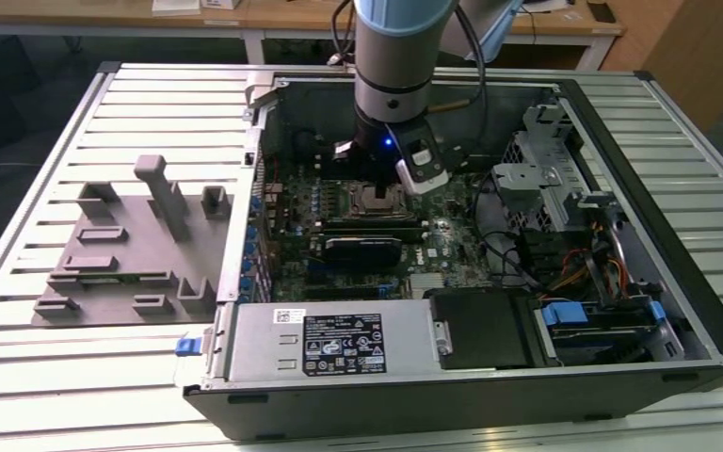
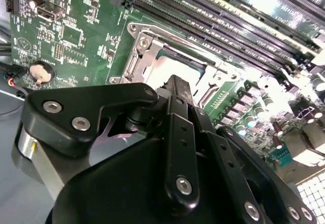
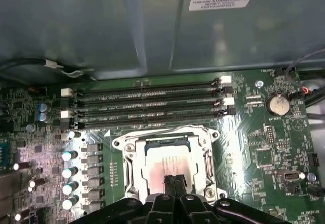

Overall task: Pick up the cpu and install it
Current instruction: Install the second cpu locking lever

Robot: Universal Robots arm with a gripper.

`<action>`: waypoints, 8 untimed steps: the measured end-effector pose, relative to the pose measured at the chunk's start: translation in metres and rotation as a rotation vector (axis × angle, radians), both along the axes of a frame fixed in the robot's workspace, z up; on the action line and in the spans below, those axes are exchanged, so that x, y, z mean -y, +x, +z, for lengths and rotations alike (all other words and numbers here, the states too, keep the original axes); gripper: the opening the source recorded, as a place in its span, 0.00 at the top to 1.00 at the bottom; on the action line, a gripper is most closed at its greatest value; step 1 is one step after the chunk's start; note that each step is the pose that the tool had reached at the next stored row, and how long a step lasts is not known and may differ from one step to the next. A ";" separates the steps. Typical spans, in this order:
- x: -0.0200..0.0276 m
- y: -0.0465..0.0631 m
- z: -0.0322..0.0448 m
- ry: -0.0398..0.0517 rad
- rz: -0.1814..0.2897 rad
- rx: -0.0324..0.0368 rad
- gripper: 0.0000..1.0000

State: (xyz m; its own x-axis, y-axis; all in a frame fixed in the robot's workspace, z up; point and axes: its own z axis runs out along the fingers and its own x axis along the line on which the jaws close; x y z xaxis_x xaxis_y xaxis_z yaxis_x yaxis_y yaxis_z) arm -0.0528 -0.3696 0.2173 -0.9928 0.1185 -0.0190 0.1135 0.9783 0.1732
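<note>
The cpu [image 3: 163, 164] lies flat inside the metal-framed motherboard socket [image 3: 128, 159], its shiny top catching the light. In the second wrist view the cpu [image 2: 179, 63] shows as a strip just past the fingertips. My gripper [image 3: 173, 181] hangs directly over the near edge of the chip with its two fingers pressed together and nothing visible between them. Whether the tips touch the chip I cannot tell. In the exterior view the gripper [image 1: 378, 185] reaches down into the open computer case, right above the socket [image 1: 375, 200].
Four memory slots [image 3: 147, 102] run beside the socket, with a case wall behind them. A coin battery [image 3: 278, 103] and capacitors [image 3: 68, 172] sit on the board. A drive cage [image 1: 531, 179] and cables stand at the exterior view's right. A grey fixture tray [image 1: 123, 247] lies outside the case.
</note>
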 end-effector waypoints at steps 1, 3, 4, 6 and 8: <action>-0.0006 0.000 -0.0002 -0.0010 0.000 -0.0002 0.89; -0.0025 0.001 -0.0009 -0.0010 0.000 0.0000 0.89; -0.0035 0.001 -0.0010 -0.0010 0.000 0.0000 0.89; -0.0041 0.002 -0.0010 -0.0011 0.000 -0.0001 0.89; -0.0041 0.002 -0.0011 -0.0010 0.000 -0.0001 0.89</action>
